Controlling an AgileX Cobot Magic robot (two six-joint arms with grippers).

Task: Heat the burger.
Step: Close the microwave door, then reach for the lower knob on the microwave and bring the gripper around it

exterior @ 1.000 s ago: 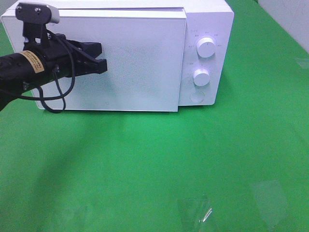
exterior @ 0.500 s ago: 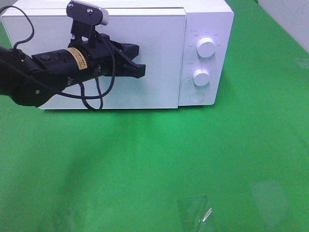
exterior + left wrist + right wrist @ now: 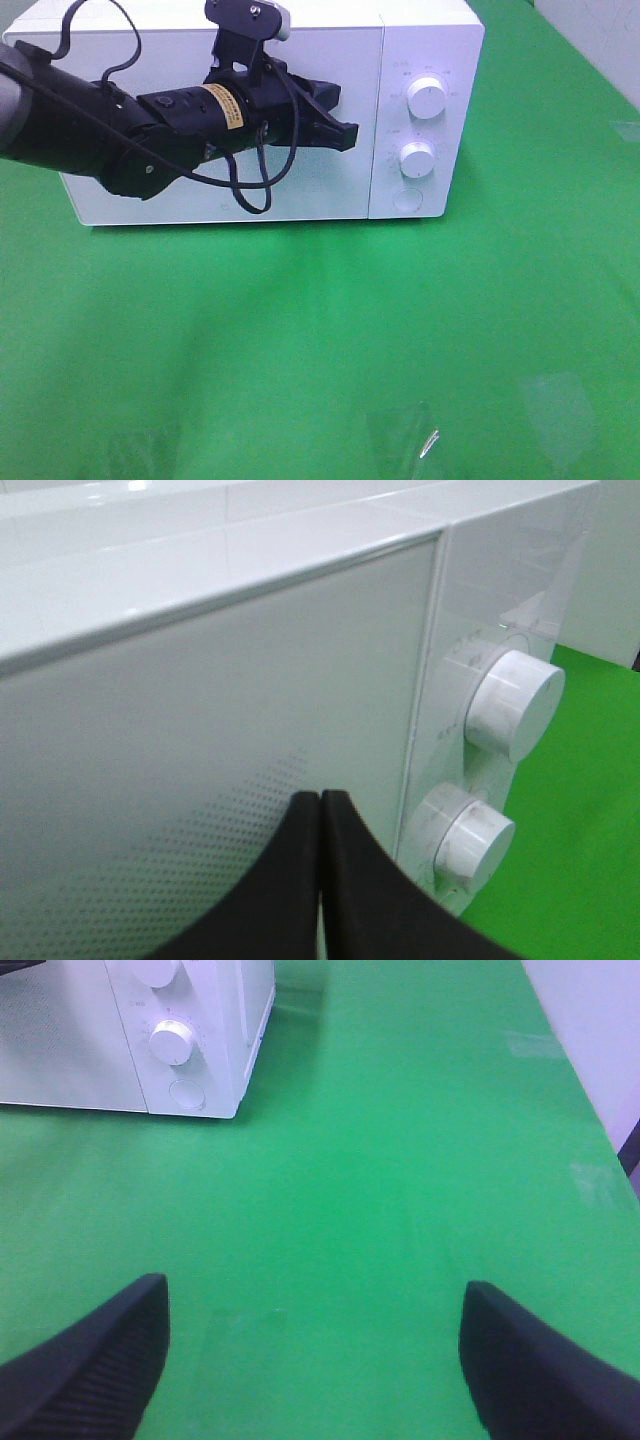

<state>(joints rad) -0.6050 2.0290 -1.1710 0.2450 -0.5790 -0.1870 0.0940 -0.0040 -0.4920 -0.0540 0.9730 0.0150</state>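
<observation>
Left gripper (image 3: 345,135) (image 3: 320,798): fingers pressed together, nothing between them; tips in front of the door, near its edge by the control panel. Whether they touch it cannot be told.
Right gripper (image 3: 315,1295): fingers spread wide and empty, above the green table (image 3: 400,330), well apart from the oven.
Microwave (image 3: 430,40): white, at the table's far side.
Door (image 3: 320,195): shut, flush with the panel.
Control panel (image 3: 445,140): upper dial (image 3: 428,99), lower dial (image 3: 417,159), round button (image 3: 407,199).
Burger: not visible in any view; position cannot be told.
</observation>
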